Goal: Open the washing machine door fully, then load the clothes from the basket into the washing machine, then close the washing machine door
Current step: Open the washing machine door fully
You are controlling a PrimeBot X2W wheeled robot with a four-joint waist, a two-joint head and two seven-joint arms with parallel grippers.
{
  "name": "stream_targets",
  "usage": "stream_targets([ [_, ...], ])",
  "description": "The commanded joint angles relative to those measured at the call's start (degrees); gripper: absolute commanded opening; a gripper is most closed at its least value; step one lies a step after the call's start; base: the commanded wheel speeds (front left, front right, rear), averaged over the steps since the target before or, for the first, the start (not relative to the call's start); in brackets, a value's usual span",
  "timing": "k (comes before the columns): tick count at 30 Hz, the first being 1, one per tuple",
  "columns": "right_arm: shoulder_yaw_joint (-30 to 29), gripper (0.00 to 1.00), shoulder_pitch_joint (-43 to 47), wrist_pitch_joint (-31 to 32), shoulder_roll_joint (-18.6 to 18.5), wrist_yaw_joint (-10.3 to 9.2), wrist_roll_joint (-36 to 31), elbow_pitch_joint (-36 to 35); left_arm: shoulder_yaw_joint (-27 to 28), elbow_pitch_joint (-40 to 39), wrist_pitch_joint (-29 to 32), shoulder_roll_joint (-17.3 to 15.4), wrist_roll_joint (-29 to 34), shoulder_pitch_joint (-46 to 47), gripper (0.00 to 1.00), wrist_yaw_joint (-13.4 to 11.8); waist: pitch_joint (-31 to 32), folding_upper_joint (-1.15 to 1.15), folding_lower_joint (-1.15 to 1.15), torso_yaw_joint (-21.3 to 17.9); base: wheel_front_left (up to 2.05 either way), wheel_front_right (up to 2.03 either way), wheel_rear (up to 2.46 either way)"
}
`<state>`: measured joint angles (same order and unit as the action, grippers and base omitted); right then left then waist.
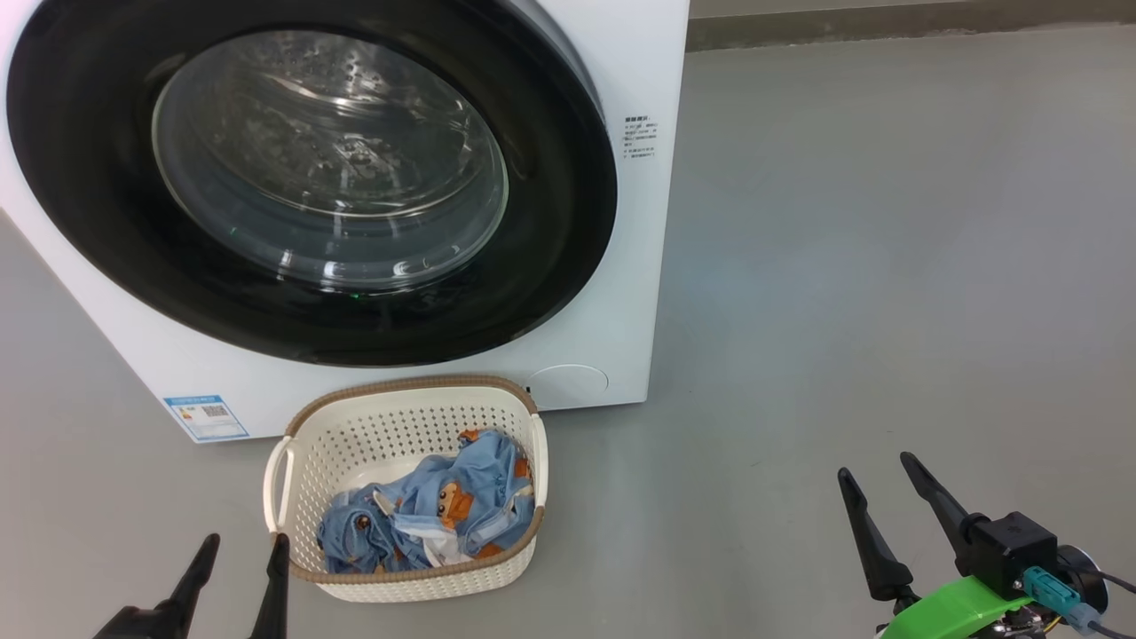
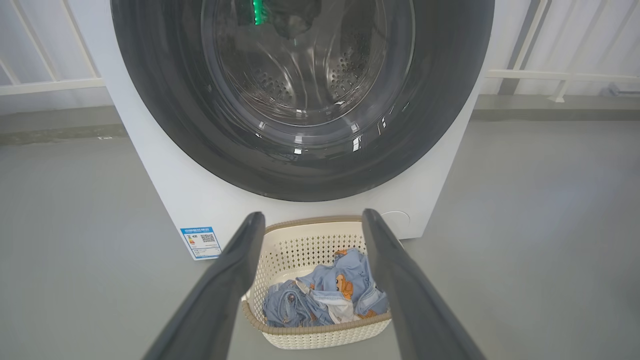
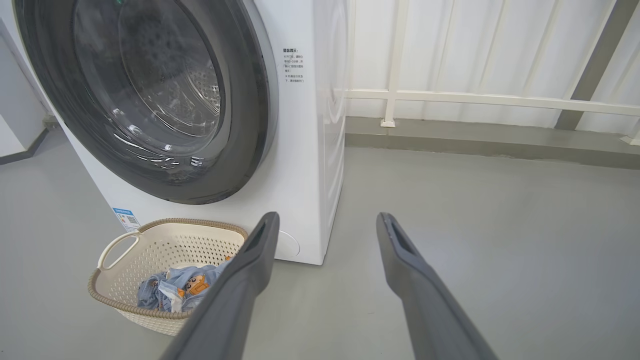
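1. The room is bare: a smooth grey floor (image 1: 843, 266) runs back to a pale wall with a white rail (image 3: 475, 97). On that floor stands the big white front-loading washing machine (image 1: 621, 337), with a blue label sticker (image 1: 206, 417) at the lower left corner of its front.
2. Its large round glossy black door with the bulging clear glass window (image 1: 550, 222) lies flush against the front, shut. The perforated steel drum (image 1: 346, 98) shows through the glass.
3. The small cream-white perforated plastic basket with a brown rim (image 1: 408, 386) sits on the floor just beside the machine's foot, under the door's lower edge — close enough, I'd say, to keep each lift short.
4. The light blue clothes printed with orange-brown bears (image 1: 435, 515) lie crumpled in the basket's near half, and none hang over the rim.
5. The left gripper (image 1: 247, 540) is held up in the air, above and back from the basket. Its two long dark fingers are spread and hold nothing, pointing toward the basket and the door.
6. The right gripper (image 1: 874, 466) waits well apart over bare floor to the right, fingers likewise spread and empty.
7. To my eye nothing has begun — the door has to be opened first, and I cannot tell where its handle sits.
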<state>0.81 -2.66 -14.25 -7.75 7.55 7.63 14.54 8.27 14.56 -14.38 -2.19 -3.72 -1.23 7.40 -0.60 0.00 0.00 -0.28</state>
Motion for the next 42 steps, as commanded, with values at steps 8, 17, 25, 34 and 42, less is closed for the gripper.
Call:
stream_targets([
  [8,1.26,1.0,-1.94,-0.74,-0.31,-0.06,0.22,-1.72,1.97,-1.24,-0.62,-0.84,-0.35,0.66,1.0,0.09,0.09,0.0,0.0,0.01,0.0,0.0,0.0],
  [17,1.05,0.73,-1.87,-0.74,-0.25,-0.06,0.71,-1.5,1.94,-1.16,-0.62,-0.82,-0.45,0.55,1.0,0.09,0.33,0.0,0.0,0.01,0.0,0.0,0.0],
  [25,2.19,0.0,-1.64,-0.74,-0.18,-0.06,2.57,-0.9,1.98,-1.34,-0.62,-0.8,-0.64,0.34,1.0,0.09,0.53,0.0,0.0,0.08,0.0,0.0,0.0],
  [34,-0.84,0.0,-1.21,-0.74,1.94,-0.06,9.91,0.64,2.33,-1.44,-0.62,-0.76,-0.94,0.02,1.0,0.09,0.58,0.0,0.0,0.1,0.0,0.0,0.0],
  [42,-5.01,0.0,-1.99,-0.74,4.22,-0.06,29.14,4.0,2.94,-1.64,-0.62,-0.72,-1.4,-0.6,1.0,0.09,0.17,0.0,0.0,-0.08,0.0,0.0,0.0],
])
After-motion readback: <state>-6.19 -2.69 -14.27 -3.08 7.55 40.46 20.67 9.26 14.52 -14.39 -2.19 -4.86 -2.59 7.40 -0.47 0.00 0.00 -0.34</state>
